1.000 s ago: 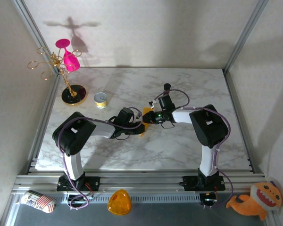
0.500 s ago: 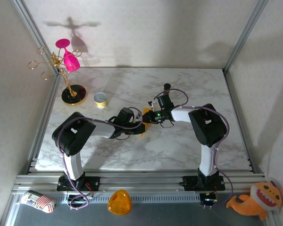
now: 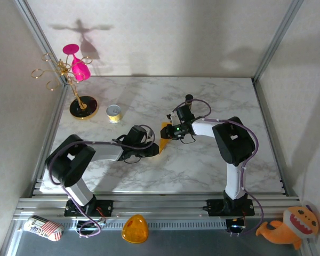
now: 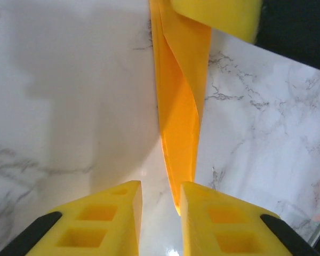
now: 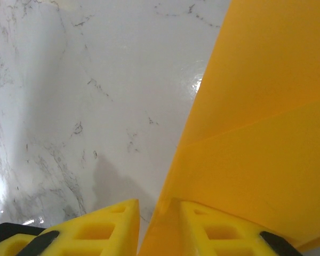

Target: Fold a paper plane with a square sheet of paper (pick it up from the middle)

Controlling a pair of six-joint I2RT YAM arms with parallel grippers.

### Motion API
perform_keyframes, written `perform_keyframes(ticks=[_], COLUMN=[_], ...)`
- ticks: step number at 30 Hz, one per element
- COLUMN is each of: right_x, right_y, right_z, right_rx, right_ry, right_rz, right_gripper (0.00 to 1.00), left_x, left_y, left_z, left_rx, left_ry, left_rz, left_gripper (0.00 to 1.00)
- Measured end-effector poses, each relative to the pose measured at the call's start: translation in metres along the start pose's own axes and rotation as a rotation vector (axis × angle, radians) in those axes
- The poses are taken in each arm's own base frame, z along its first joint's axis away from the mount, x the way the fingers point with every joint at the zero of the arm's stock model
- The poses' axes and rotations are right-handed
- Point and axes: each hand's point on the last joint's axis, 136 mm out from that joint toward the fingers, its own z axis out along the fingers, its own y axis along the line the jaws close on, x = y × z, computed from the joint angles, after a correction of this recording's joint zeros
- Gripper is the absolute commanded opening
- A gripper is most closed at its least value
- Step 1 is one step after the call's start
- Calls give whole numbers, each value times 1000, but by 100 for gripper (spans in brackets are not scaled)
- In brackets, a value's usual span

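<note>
The square sheet of paper [image 3: 164, 140] is orange-yellow and folded into a long narrow wedge with a pointed end. It sits at mid-table between the two grippers. My right gripper [image 3: 169, 132] is part open over its wider end; in the right wrist view the paper [image 5: 256, 133] runs down between the fingers of that gripper [image 5: 157, 204]. My left gripper [image 4: 161, 185] is open, a gap showing between its fingers. The pointed tip of the paper [image 4: 178, 106] rests against the inner side of its right finger, unpinched. In the top view the left gripper [image 3: 152, 148] is just left of the paper.
A gold rack with a pink glass [image 3: 77, 69] stands at the back left, a small yellow tin [image 3: 113, 112] beside it. Off the table's front edge lie an orange dome [image 3: 135, 229], a striped item [image 3: 42, 228] and an orange plush toy [image 3: 288, 226]. Frame posts border the table.
My left gripper has opened, let go of the paper's tip, and its arm has drawn back to the left. The right gripper stays part open and has hardly moved.
</note>
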Motion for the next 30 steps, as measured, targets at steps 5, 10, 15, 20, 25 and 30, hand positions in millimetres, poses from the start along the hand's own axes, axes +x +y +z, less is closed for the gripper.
perform_keyframes(ticks=[5,10,15,20,25,30], right_x=[0,0,0,0,0,0], right_y=[0,-1,-1,-1,-1,-1], right_z=[0,0,0,0,1,0], right_rx=[2,6,7,9,9,10], right_ry=[4,5,6,7,7,7], right_rz=[5,8,9,10,10,10], right_gripper=[28,27,27,27,27,27], left_x=[-20,-34,-35,-29,-27,-24], left_y=[-24,-49,-54,-50,-41,-36], left_z=[-19,-14,10,26,35,39], left_rx=[48,122,134,117,92,79], left_ry=[-81,-127,-101,-71,-61,-53], left_rz=[8,3,-15,-25,-32,-37], left_gripper=[18,14,11,9,9,9])
